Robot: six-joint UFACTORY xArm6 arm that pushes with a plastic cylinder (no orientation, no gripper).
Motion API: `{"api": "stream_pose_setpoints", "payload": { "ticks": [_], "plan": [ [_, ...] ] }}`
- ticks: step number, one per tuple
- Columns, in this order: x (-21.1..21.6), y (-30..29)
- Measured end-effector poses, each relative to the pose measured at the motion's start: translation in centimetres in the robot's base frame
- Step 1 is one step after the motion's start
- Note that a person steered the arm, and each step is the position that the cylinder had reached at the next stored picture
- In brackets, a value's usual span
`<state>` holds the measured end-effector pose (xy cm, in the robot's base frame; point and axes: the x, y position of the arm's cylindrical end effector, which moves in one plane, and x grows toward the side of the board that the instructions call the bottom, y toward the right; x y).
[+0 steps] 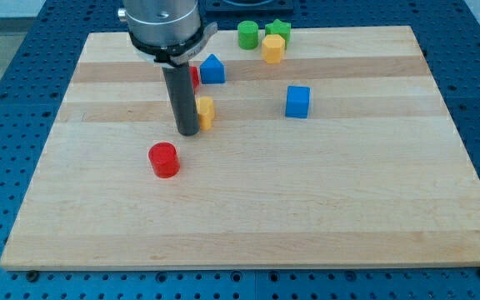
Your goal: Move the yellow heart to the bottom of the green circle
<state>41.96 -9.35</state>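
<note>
Evidently my tip (187, 132), a bare rod with no claw, touched the yellow heart's (206, 112) left side to shove it toward the green circle (247, 35).

A single camera looks down at an angle from beyond the near edge of the wooden board (248, 208), taking in nearly all of it; the arm's rod (181, 98) enters above the board's far-left part.
</note>
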Motion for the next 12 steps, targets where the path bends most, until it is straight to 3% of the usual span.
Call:
{"api": "stream_pose_setpoints", "payload": {
  "ticks": [5,7,12],
  "plan": [
    [-3.5,4.8],
    [-7.0,5.6],
    [-9.2,12.3]
  ]
}}
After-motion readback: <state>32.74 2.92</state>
